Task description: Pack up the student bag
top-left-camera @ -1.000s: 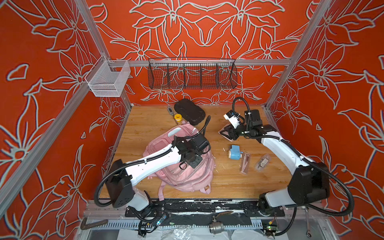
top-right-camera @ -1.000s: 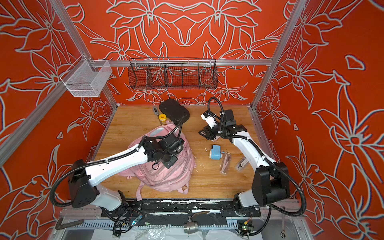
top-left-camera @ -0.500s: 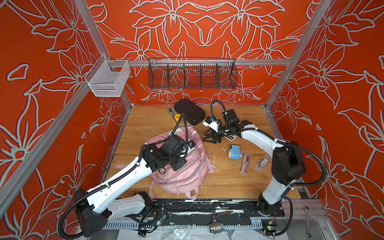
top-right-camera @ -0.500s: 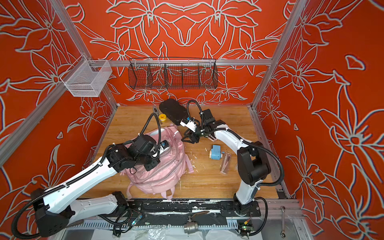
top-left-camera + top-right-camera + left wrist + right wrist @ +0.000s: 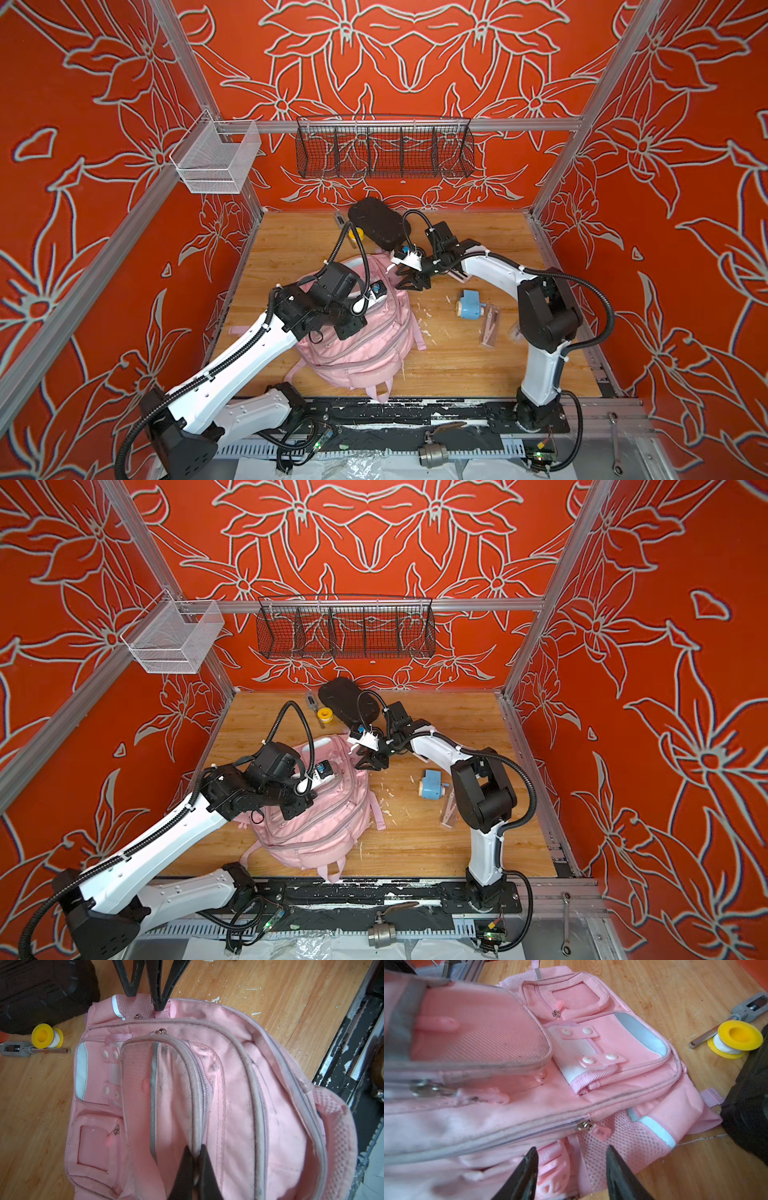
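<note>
Left gripper (image 5: 195, 1148) is pinching the bag's (image 5: 239, 1084) pocket rim, right gripper (image 5: 571, 1147) is hovering open beside it; sharpener (image 5: 467, 301) is lying outside, packing seemingly unstarted.

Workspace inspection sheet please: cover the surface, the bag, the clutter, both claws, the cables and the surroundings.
Surface: wooden tabletop, with white flecks beside the bag.
Job's things: student bag lying front-up, left of centre, under the left arm.
Clutter: black case and yellow tape roll at the back; blue sharpener and clear packet right of the bag.
Claws: left claw shut, pinching a front zip seam of the bag; right claw open over its mesh side pocket, holding nothing.
Cables: black hoses loop above both wrists; no snag seen.
Surroundings: orange floral walls; black wire basket and white mesh basket on the rails, nothing seen inside.
</note>
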### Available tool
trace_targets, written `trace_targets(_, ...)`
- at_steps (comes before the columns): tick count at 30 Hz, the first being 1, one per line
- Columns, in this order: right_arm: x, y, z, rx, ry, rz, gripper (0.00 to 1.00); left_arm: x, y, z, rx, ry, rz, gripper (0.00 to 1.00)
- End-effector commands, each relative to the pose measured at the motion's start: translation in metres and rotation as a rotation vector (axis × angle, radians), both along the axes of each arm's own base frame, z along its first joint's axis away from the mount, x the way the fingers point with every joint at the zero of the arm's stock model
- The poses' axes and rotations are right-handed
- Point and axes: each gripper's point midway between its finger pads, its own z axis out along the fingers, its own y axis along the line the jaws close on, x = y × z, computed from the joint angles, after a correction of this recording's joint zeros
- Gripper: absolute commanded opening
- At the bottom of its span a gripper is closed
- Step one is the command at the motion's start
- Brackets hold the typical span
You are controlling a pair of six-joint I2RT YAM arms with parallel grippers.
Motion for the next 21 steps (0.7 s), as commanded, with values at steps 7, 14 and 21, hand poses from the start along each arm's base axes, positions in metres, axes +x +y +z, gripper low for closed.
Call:
trace_targets(7, -0.001, 0.013, -0.010, -0.028, -0.158, 0.220, 0.53, 0.002, -0.008, 0.043, -0.131, -0.122, -0.070, 0.00)
trace_targets(14, -0.004, 0.013, -0.028, -0.101, -0.123, 0.267, 0.51, 0.008, 0.001, 0.040, -0.116, -0.119, -0.046, 0.00)
trace_targets(21, -0.007, 0.019, -0.036, -0.105, -0.062, 0.291, 0.48, 0.010, 0.003, 0.036, -0.123, -0.115, -0.041, 0.00)
